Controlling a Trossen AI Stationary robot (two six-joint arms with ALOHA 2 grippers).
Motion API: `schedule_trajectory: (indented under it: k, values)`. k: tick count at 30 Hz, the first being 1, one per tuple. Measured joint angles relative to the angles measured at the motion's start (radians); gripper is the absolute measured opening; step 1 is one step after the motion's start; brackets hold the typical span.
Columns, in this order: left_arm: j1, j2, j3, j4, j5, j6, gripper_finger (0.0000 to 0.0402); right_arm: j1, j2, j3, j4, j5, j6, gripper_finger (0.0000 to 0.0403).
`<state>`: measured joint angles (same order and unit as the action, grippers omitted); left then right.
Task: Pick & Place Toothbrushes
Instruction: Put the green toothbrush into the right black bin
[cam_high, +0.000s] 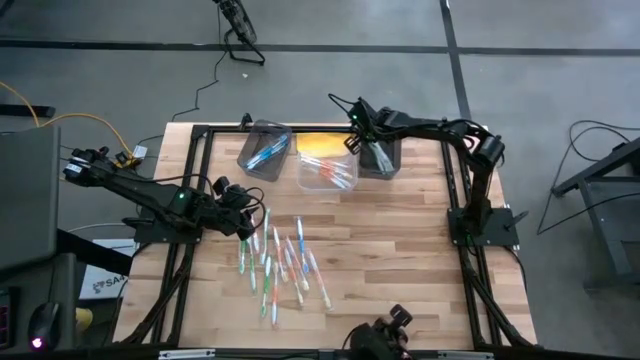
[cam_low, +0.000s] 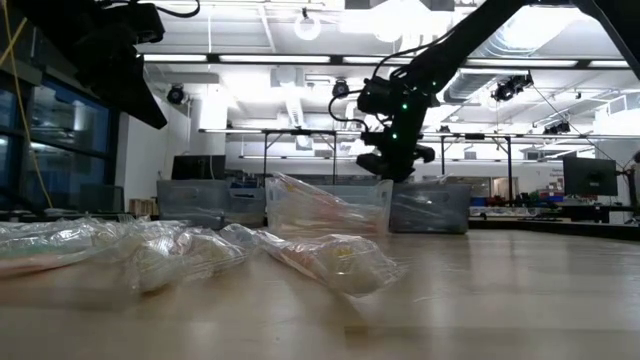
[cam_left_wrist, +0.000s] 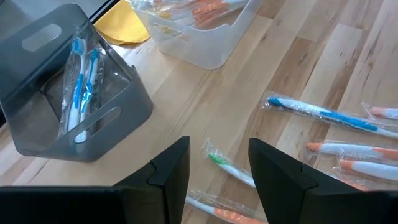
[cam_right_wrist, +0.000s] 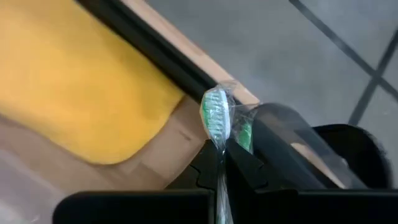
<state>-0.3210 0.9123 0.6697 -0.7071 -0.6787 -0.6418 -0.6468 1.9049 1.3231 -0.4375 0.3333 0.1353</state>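
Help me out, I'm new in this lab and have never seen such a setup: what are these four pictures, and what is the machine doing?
It is a robot with two dark jointed arms at a pale wooden table. One picture looks straight down, one looks level across the tabletop, and one comes from a camera on each wrist.

Loose wrapped plastic toothbrushes lie scattered mid-table. At the far edge stand a smoky grey bin holding blue brushes, a clear bin holding orange ones, and a dark bin, with a yellow cloth behind.

The left gripper is open and empty, above a green toothbrush lying on the wood. The right gripper is shut on a wrapped green-bristled toothbrush over the dark bin.
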Motion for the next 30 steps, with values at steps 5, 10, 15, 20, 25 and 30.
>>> schedule_trajectory:
  k: [5,10,15,20,25,30]
  values:
    - [0.0,0.0,0.0,0.0,0.0,-0.003,0.0159,0.001,0.0,0.0,-0.004,0.009,0.02,0.0004]
    - [0.0,0.0,0.0,0.0,0.008,-0.01,0.0159,0.019,-0.02,0.0,-0.007,0.008,0.023,0.0004]
    - [0.0,0.0,0.0,-0.001,0.01,-0.011,0.0159,0.021,-0.047,0.0,-0.048,0.009,0.067,0.0004]
    - [0.0,0.0,0.0,0.0,0.01,-0.011,0.0159,0.015,-0.05,0.0,-0.099,0.044,0.089,0.0004]
    - [0.0,0.0,0.0,0.0,0.01,-0.011,0.0159,0.01,-0.05,0.0,-0.104,0.032,0.106,0.0004]
    - [0.0,0.0,0.0,0.0,0.009,-0.011,0.0159,-0.015,-0.05,-0.02,-0.11,0.027,0.15,0.0004]
